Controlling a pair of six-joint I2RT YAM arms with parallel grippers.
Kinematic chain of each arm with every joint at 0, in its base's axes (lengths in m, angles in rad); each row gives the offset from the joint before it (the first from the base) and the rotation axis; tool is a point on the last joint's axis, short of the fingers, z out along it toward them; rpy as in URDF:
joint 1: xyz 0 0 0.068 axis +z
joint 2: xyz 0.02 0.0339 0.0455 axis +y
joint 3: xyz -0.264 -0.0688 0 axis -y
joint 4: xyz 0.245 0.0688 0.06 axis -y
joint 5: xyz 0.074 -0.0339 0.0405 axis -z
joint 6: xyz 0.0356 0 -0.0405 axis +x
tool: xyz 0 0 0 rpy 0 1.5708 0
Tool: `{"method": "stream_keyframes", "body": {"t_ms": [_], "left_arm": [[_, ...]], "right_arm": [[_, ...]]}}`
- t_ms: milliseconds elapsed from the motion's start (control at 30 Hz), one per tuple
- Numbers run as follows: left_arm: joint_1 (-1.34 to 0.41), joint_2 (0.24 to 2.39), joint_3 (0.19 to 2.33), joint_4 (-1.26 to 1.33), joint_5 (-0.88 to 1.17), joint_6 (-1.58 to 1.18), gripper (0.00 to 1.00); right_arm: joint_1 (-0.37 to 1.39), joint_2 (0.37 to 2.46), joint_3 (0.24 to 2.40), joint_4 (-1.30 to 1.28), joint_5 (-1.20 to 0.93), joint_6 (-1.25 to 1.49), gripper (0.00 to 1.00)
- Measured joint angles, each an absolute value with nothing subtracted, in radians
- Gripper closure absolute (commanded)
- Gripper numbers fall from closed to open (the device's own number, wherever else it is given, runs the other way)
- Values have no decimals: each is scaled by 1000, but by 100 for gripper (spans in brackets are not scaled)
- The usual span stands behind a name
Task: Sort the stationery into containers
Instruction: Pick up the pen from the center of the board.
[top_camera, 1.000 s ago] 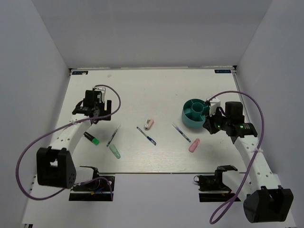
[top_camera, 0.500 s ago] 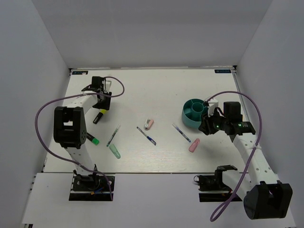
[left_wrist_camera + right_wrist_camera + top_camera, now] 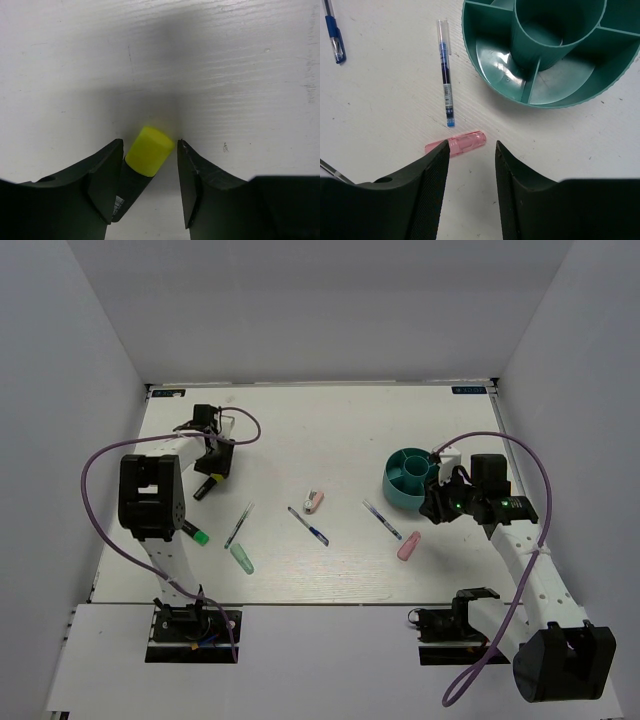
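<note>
Both arms are built of white links joined by boxy black motor housings: the left arm [image 3: 150,502] and the right arm [image 3: 528,565]. A purple cable [image 3: 85,485] loops off the left one toward 9 o'clock, and a second loops off the right toward 3 o'clock. A small green light [image 3: 507,505] glows on the right wrist housing. The left gripper [image 3: 150,145] and right gripper [image 3: 471,147] have matt black, curved fingers [image 3: 100,180] with bevelled inner faces.
</note>
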State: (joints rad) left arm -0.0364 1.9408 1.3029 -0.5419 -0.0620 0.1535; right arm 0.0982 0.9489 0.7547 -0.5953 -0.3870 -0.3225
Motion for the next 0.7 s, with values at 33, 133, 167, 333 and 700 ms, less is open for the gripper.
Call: {"method": "stream_keyframes", "body": {"t_ms": [33, 133, 167, 333, 700], "left_arm": [[-33, 1941, 1302, -540, -60, 154, 44], [-23, 1942, 1298, -533, -48, 154, 56], [-20, 1942, 1297, -531, -44, 153, 63], [-15, 1941, 1291, -515, -40, 156, 99], [-96, 1880, 1369, -595, 43, 2, 100]], "right_arm": [[98, 949, 755, -595, -385, -321, 54], [98, 949, 755, -595, -382, -317, 54], [98, 949, 755, -595, -381, -316, 54], [98, 949, 755, -590, -373, -313, 45], [98, 949, 754, -572, -373, -310, 100]]}}
